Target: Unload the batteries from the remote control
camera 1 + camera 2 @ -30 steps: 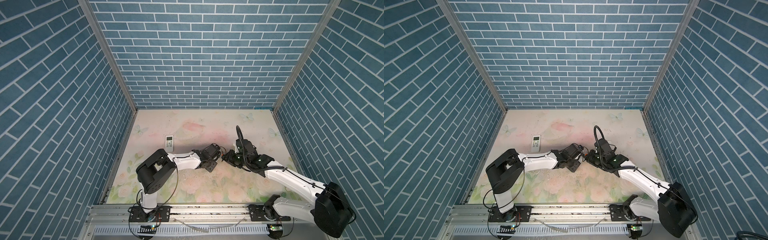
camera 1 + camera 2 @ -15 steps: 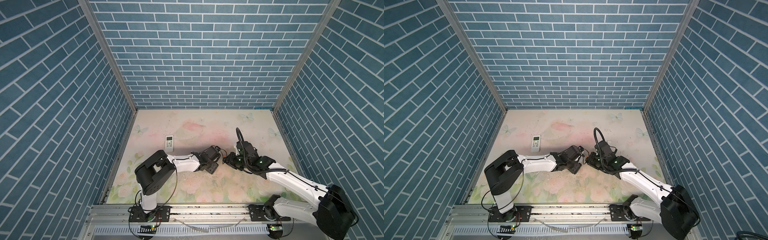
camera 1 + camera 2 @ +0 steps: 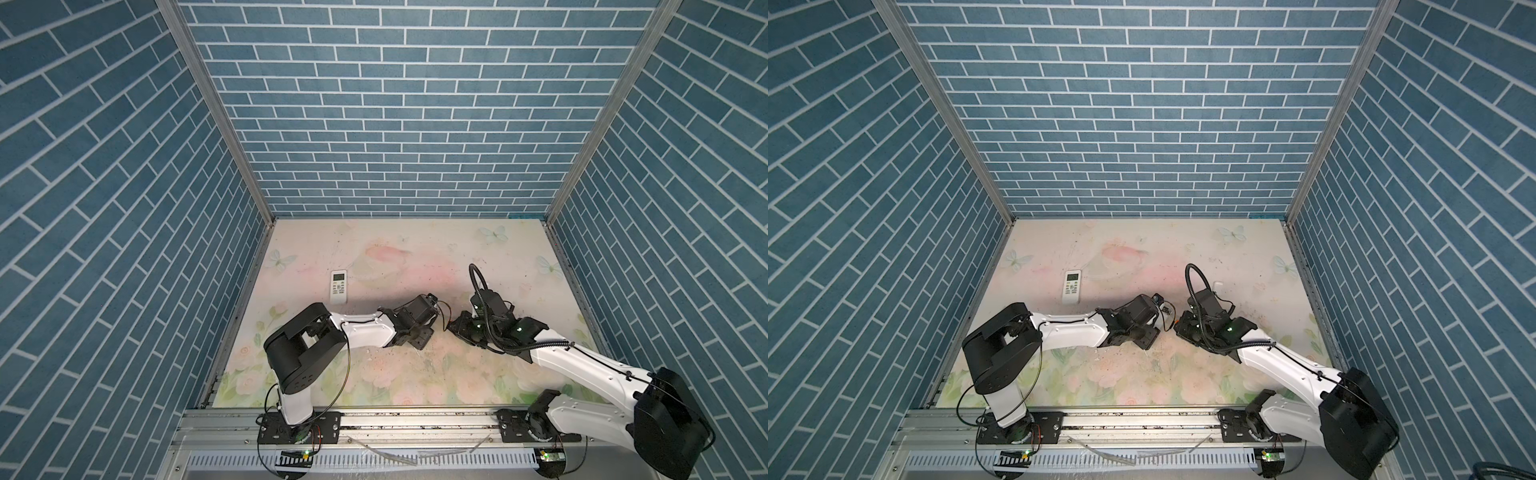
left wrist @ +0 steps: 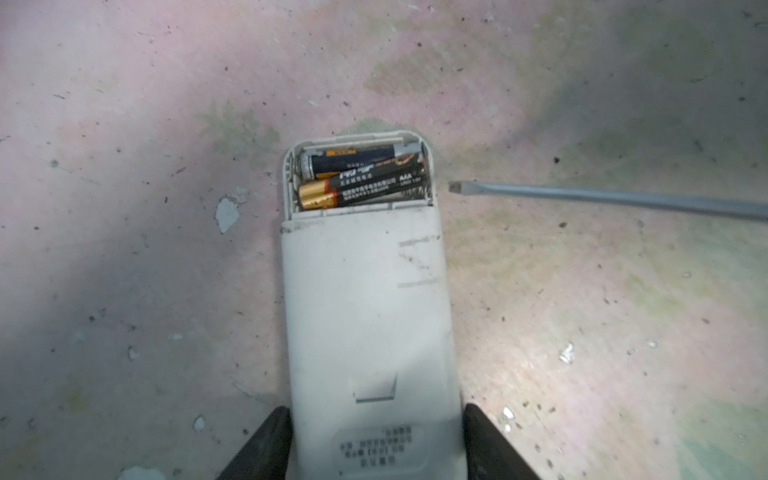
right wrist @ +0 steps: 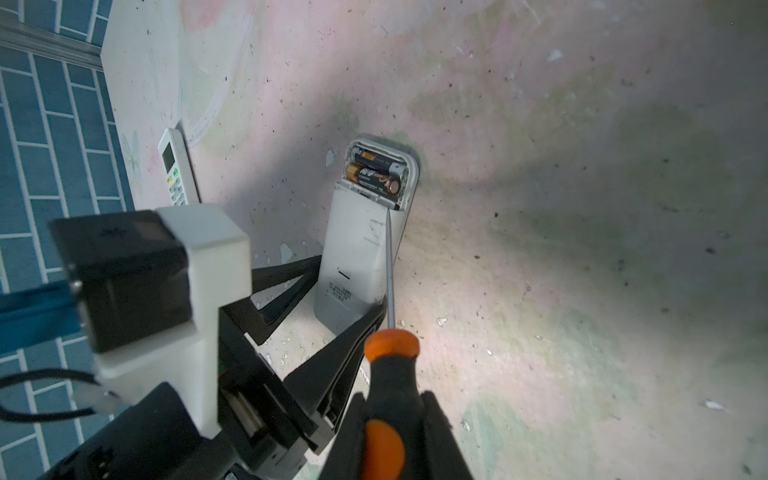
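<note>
Left gripper (image 4: 374, 409), left wrist view: black fingers (image 4: 266, 449) flank the remote's label end, close against both sides; whether they pinch it cannot be told.
Remote (image 4: 365, 311): white, lying back-up on the table (image 4: 124, 124), battery bay uncovered at the end away from the gripper.
Batteries (image 4: 365, 185): two show, side by side in the bay, black with gold ends; the nearer one is slightly slanted.
Screwdriver (image 4: 602, 197): flat tip just beside the remote's bay end, with a small gap between.
Right gripper (image 5: 392, 399), right wrist view: clamped on the screwdriver's black-and-orange handle.
Screwdriver, same view: shaft runs along the remote's edge, tip at the bay's corner by the nearer battery's end; contact cannot be told.
Batteries, same view: both in the bay.
Other remote (image 5: 176, 174): buttons up, well apart from the first, near the blue wall (image 5: 62, 145).
Arms, both top views: left arm (image 3: 365, 332) and right arm (image 3: 582, 365) reach low over mid-table, wrists nearly meeting.
Remote, top views: mostly hidden under the left wrist; batteries hidden.
Other remote, top views: behind the left arm, toward the left wall.
</note>
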